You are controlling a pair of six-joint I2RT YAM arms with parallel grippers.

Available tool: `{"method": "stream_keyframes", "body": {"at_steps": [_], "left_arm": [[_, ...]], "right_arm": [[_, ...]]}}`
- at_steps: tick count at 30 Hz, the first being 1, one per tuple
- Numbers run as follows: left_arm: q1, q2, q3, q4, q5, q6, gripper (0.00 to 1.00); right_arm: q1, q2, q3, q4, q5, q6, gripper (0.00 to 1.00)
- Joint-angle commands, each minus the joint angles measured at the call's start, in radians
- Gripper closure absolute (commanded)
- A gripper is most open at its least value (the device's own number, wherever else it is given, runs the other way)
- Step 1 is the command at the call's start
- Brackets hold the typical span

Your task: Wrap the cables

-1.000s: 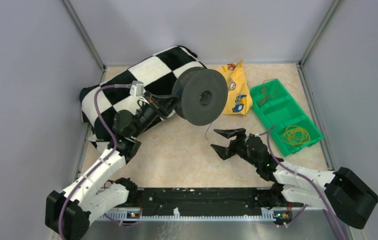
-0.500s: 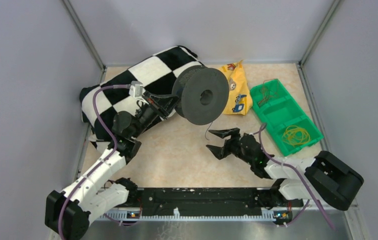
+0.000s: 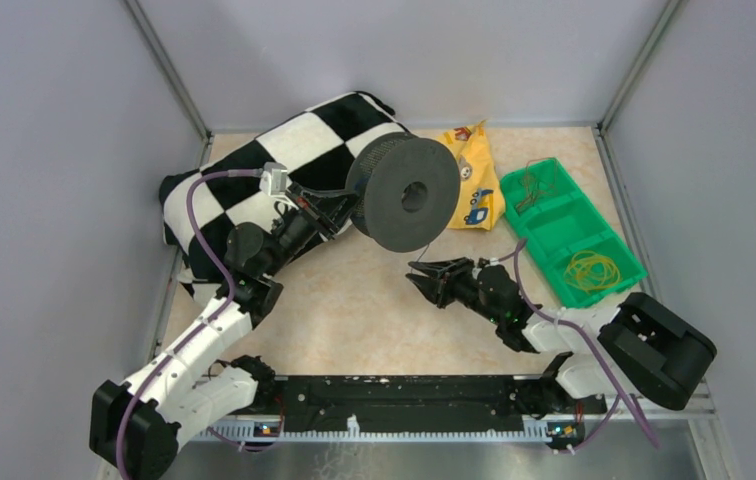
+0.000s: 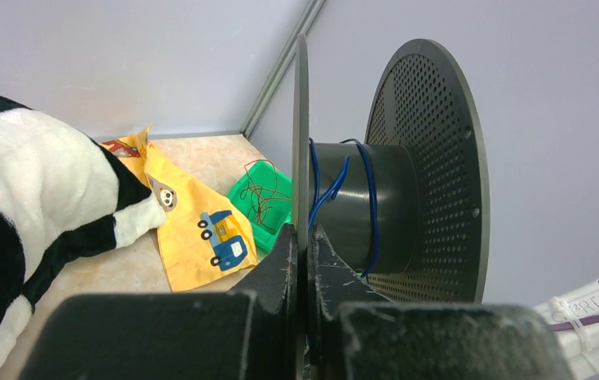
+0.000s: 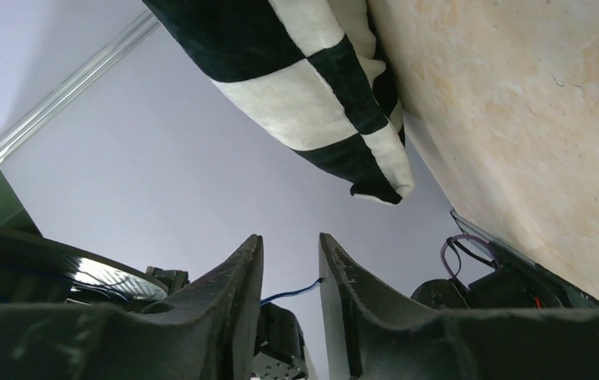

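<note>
My left gripper (image 3: 352,205) holds the dark grey spool (image 3: 409,195) up off the table, shut on the edge of its near flange (image 4: 302,119). A thin blue cable (image 4: 370,198) runs loosely round the spool's hub. One dark strand (image 3: 421,252) hangs below the spool. My right gripper (image 3: 422,278) sits just under the spool, pointing left, at that strand's lower end. In the right wrist view its jaws (image 5: 290,237) stand a little apart, and the blue cable (image 5: 290,291) crosses the gap between them.
A black-and-white checked pillow (image 3: 254,180) lies at the back left, behind the left arm. A yellow printed cloth (image 3: 474,180) lies behind the spool. A green tray (image 3: 564,215) at the right holds thin tangled wires (image 3: 529,185) and a yellow coil (image 3: 591,270).
My right gripper has moved left to the strand below the spool, and its jaws have narrowed. The left gripper and the spool have stayed in place.
</note>
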Motion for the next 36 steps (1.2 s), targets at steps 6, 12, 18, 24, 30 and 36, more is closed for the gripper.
{"method": "stream_keyframes", "body": {"at_steps": [6,12,18,24,30,36], "left_arm": [[-0.005,-0.027,0.015,0.151,-0.001,0.011,1.0],[-0.005,-0.052,0.056,0.01,0.027,0.078,1.0],[-0.005,-0.066,0.131,-0.222,0.077,0.203,1.0],[-0.004,0.04,0.303,-0.543,0.243,0.421,1.0],[-0.005,0.051,0.333,-0.688,0.365,0.537,1.0],[-0.006,0.07,0.329,-0.76,0.46,0.574,1.0]], "right_arm": [[0.014,-0.034,0.011,0.02,0.011,0.225,1.0],[0.001,-0.126,-0.046,-0.041,0.1,0.201,1.0],[-0.116,-0.369,0.033,-0.528,0.168,-0.047,1.0],[-0.235,-0.485,0.21,-0.861,0.297,-0.326,1.0],[-0.271,-0.476,0.352,-0.952,0.347,-0.518,1.0],[-0.271,-0.43,0.456,-0.837,0.31,-0.752,1.0]]}}
